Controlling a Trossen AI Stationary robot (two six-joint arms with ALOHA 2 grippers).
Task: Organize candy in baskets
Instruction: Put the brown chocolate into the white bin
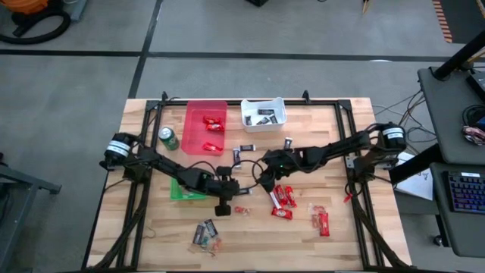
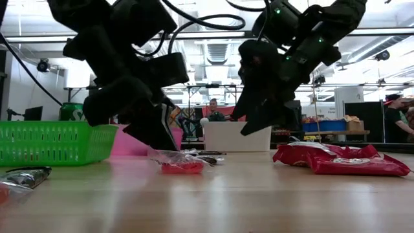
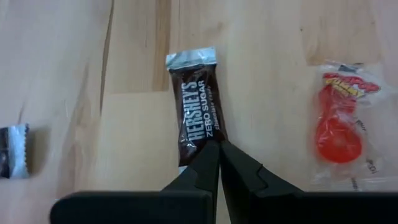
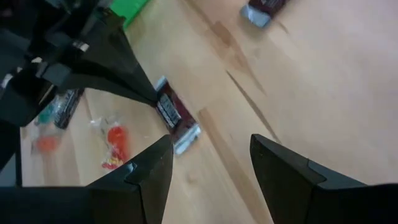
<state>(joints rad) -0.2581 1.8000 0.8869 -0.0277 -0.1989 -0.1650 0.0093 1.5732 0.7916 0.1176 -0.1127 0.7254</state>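
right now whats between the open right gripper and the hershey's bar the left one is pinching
Only bare wood. In the right wrist view the right gripper hovers open short of the Hershey's bar, which the shut left gripper pinches at one end.

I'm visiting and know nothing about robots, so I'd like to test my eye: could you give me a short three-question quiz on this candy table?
1. True or false: the left gripper is shut, pinching an end of the brown Hershey's Zero Sugar mini bar.
2. Which plastic basket holds red-wrapped bars?
A. the long translucent red basket
B. the white rectangular basket
C. the small green square basket
3. Fill in: the right gripper, hovering near the same mini bar, has its jaws ____.

Key: 1 true; 2 A; 3 open.
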